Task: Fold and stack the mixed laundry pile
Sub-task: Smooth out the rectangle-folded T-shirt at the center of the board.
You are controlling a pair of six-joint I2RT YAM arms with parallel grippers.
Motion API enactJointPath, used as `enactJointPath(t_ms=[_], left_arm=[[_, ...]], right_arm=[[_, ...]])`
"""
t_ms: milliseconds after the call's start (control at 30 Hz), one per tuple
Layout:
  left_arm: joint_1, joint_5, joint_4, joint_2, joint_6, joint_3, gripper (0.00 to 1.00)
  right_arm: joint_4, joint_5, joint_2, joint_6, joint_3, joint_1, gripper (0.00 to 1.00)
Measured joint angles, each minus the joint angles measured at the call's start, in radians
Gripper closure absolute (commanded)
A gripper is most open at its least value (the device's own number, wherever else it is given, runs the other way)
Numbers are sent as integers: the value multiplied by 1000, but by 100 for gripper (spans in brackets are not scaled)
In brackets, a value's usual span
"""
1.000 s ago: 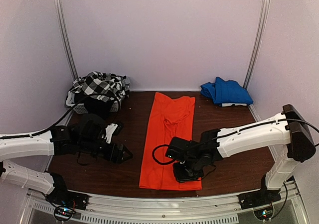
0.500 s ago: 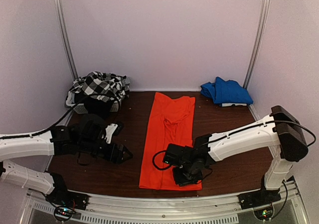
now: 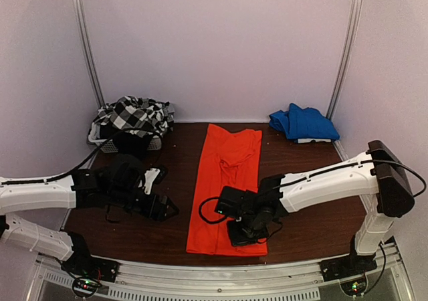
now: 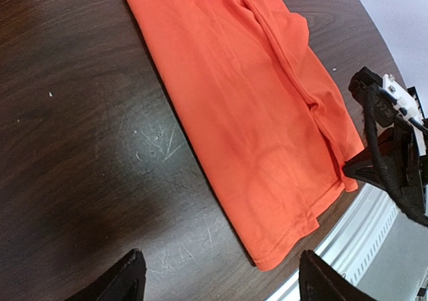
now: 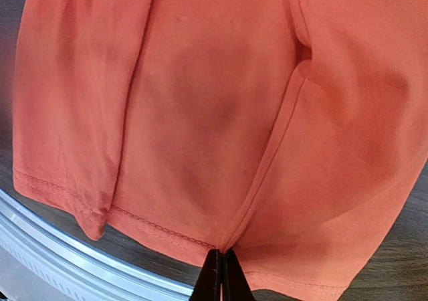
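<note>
Your orange shirt (image 3: 224,187) lies flat mid-desk (image 3: 314,214), hem at the near edge. It looks light and limp. Your right gripper (image 5: 219,261) pinches the hem. Your left gripper (image 4: 221,266) gapes empty; take the hem's left corner.

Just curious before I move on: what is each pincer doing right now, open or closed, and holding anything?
Left pincer: open, holding nothing, over the table.
Right pincer: closed, pinching the near hem of the orange garment.
</note>
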Motion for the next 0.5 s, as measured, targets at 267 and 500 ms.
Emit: enactJointPath(t_ms=[267, 500], left_arm=[[0, 4, 8, 20, 0, 0, 20], [-22, 51, 27, 57, -7, -13, 24]], right_arm=[[77, -82, 0, 10, -26, 32, 82], [99, -101, -50, 14, -57, 33, 68]])
